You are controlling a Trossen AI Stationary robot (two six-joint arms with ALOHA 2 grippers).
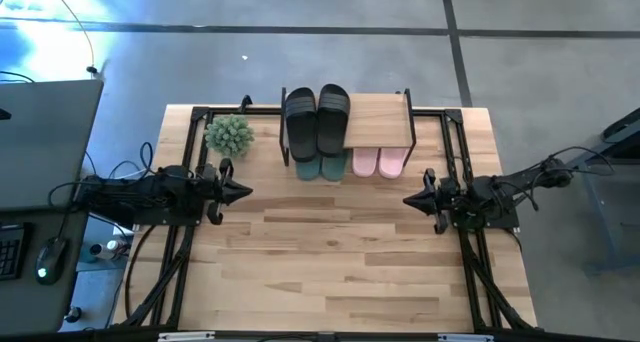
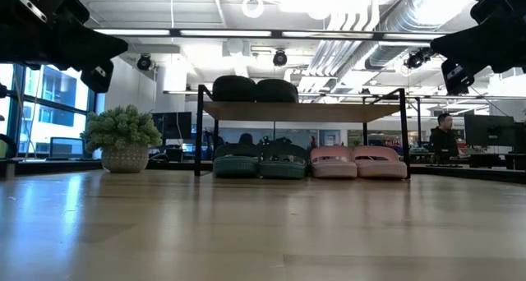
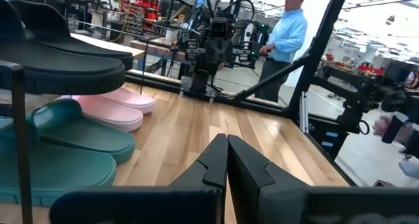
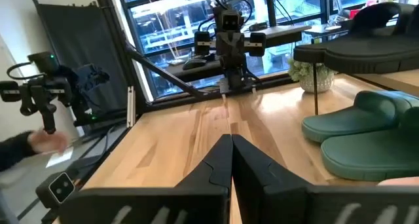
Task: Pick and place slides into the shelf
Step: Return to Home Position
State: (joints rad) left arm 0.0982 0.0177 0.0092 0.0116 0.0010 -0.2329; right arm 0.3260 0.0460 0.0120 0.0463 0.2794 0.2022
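The shelf [image 1: 380,122] stands at the table's far edge on thin black legs. The black slides [image 1: 317,120] lie side by side on the left part of its wooden plank top. Under the plank, on the table, the dark green slides [image 2: 259,160] sit at the left and the pale pink slides [image 2: 357,161] at the right. My left gripper [image 1: 247,191] hovers shut at the table's left side, pointing right. My right gripper [image 1: 407,199] hovers shut at the right side, pointing left. Both are held above the table, apart from the shelf and the slides.
A small potted plant [image 1: 229,134] stands left of the shelf near the far edge. Black frame rails [image 1: 455,142] run along the table's sides. A person in a light blue shirt [image 3: 285,37] stands beyond the table's right side. Bare wood [image 1: 330,262] lies between the arms and the near edge.
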